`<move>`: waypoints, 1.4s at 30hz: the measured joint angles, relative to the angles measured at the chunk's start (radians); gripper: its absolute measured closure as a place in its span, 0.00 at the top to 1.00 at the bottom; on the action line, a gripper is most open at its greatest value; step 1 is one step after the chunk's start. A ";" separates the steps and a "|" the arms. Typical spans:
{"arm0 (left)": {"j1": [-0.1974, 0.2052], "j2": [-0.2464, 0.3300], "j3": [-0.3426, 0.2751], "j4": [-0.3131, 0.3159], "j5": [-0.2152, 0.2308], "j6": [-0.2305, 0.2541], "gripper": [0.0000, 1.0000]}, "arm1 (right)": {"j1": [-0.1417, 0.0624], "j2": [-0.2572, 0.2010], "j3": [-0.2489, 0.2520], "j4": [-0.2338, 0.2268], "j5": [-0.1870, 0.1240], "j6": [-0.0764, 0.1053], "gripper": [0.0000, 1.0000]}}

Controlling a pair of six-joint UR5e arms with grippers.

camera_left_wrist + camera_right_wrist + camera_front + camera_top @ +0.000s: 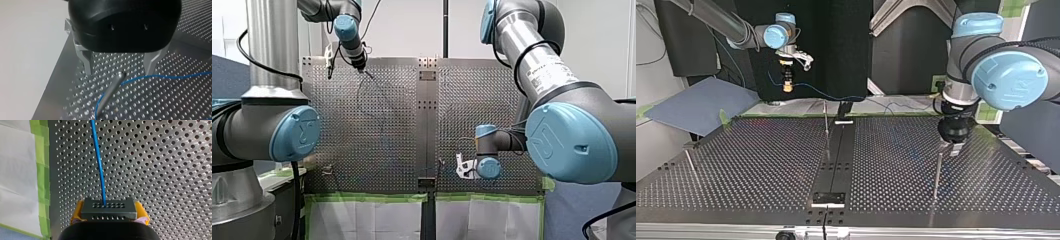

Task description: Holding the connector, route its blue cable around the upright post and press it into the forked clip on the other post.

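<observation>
front view: my left gripper (pixel 361 67) hung at the table's (pixel 397 125) far left, my right gripper (pixel 466 167) at the near right.
left wrist view: metal fingers (pixel 86 61) stood released astride the post (pixel 112 87), blue cable (pixel 162 76) bent just beside it.
right wrist view: yellow pads (pixel 76 213) clenched the connector (pixel 108 208).

Front view: bright and even, the tabletop (pixel 377 125) gleaming pale under overhead light. The top view is dimmer, with a dark backdrop and glints pooling along the tabletop's near edge. At the left wrist the metal fingers (pixel 86 62) throw soft shade onto the holes, and the post (pixel 113 86) catches a white sheen. Right wrist: flat light on the connector (pixel 108 210), the blue cable (pixel 99 165) vivid, and glare brightening the tabletop ahead.
</observation>
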 joint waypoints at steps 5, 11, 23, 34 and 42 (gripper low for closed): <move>0.003 0.000 0.000 -0.020 -0.038 -0.005 1.00 | 0.000 0.000 0.000 0.002 0.000 0.000 0.00; 0.003 0.000 0.000 -0.025 -0.066 -0.009 1.00 | 0.000 0.000 0.000 0.002 0.000 0.000 0.00; 0.004 0.000 0.000 -0.025 -0.070 -0.016 1.00 | 0.000 0.000 0.000 -0.001 -0.001 0.000 0.00; 0.004 0.000 0.000 -0.024 -0.070 -0.025 1.00 | 0.000 0.000 0.000 0.001 0.000 0.000 0.00; -0.014 0.009 -0.004 0.009 -0.055 -0.006 1.00 | 0.000 0.000 0.000 0.002 0.000 0.001 0.00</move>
